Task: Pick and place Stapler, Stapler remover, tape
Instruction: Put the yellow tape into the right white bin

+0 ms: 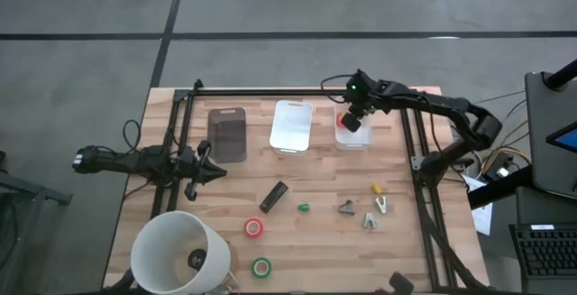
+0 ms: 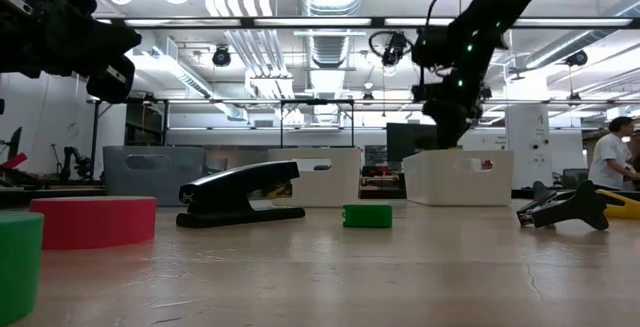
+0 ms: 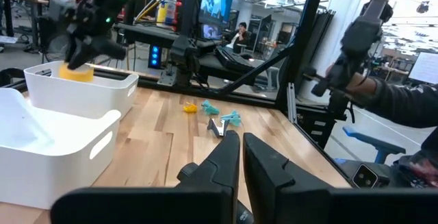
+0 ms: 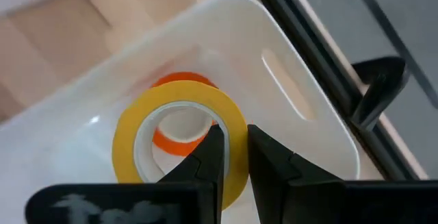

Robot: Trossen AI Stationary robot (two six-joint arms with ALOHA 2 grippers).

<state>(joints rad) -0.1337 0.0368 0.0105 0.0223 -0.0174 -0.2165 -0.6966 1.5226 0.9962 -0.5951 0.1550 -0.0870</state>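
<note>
My right gripper (image 1: pixel 352 121) is shut on a yellow tape roll (image 4: pixel 179 138) above the right white bin (image 1: pixel 352 137), where an orange roll (image 4: pixel 179 81) lies on the floor. The black stapler (image 1: pixel 274 196) lies on the table's middle, with a small green piece (image 1: pixel 305 207) beside it. A red tape roll (image 1: pixel 254 228) and a green one (image 1: pixel 261 266) lie flat nearer the front. Several staple removers (image 1: pixel 348 208) lie at the right. My left gripper (image 1: pixel 215 170) hovers shut and empty at the left. My right gripper pinches the yellow roll's wall (image 4: pixel 235 157), one finger (image 4: pixel 213 148) inside the centre hole and one outside. The fingers come from above, pointing down into the bin. The roll hangs clear above the bin's floor and the orange roll.
A second white bin (image 1: pixel 292 125) and a dark bin (image 1: pixel 227 134) stand along the far side. A large white round tub (image 1: pixel 176 254) stands at the front left corner. A black frame (image 1: pixel 297 90) runs around the table. A person (image 2: pixel 610 157) stands in the room behind.
</note>
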